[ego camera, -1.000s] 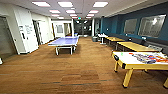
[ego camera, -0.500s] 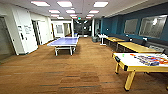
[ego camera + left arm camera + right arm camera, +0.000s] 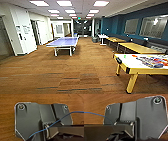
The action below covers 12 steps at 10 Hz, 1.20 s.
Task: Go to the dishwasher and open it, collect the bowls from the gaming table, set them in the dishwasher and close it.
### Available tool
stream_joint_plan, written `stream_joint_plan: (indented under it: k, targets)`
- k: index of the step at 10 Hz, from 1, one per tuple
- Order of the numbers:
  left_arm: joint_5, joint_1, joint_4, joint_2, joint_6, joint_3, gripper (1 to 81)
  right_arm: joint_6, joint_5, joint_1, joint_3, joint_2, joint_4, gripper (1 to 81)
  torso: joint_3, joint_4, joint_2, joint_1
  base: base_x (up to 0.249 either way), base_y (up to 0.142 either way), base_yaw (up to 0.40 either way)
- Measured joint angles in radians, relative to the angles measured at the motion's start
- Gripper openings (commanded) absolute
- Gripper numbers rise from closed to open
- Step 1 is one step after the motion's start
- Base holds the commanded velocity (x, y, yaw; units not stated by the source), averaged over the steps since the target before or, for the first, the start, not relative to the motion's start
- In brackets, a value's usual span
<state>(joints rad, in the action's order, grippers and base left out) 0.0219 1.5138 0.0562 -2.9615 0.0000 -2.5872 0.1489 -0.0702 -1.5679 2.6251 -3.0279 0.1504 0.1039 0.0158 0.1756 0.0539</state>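
The gaming table [image 3: 140, 65] stands at the near right of the carpeted floor [image 3: 75, 75], with a scatter of small things [image 3: 152, 61] lying on its top. Behind it, tables [image 3: 135, 47] line the right wall. Well left of it and farther back stands a ping-pong table [image 3: 63, 42].

A long room with brown striped carpet [image 3: 75, 72] lay ahead. A blue table-tennis table [image 3: 63, 42] stood mid-room. At the right, a white-topped table with pale yellow edge and legs [image 3: 125, 65] carried colourful items near its far edge, yellow-topped tables [image 3: 137, 47] behind it.
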Motion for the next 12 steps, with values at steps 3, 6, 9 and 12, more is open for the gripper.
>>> stream_joint_plan:
  k: [3, 6, 9, 12]
  targets:
    - [0.000, 0.000, 0.000, 0.000, 0.000, 0.000, 81.1, 0.000, 0.000, 0.000, 0.000, 0.000, 0.000, 81.1, 0.000, 0.000, 0.000, 0.000, 0.167, 0.000, 0.000]
    - [0.000, 0.000, 0.000, -0.002, 0.000, 0.000, 81.1, 0.000, 0.000, 0.000, 0.000, 0.000, 0.000, 81.1, 0.000, 0.000, 0.000, 0.000, 0.167, 0.000, 0.000]
    - [0.000, 0.000, 0.000, -0.002, 0.000, -0.001, 81.1, 0.000, 0.000, 0.000, 0.000, 0.000, 0.000, 81.1, 0.000, 0.000, 0.000, 0.000, 0.164, 0.000, 0.000]
    - [0.001, -0.001, 0.000, -0.002, 0.000, -0.001, 81.1, 0.000, 0.000, 0.003, 0.000, 0.000, 0.000, 81.1, 0.000, 0.000, 0.000, 0.001, 0.089, 0.000, 0.000]
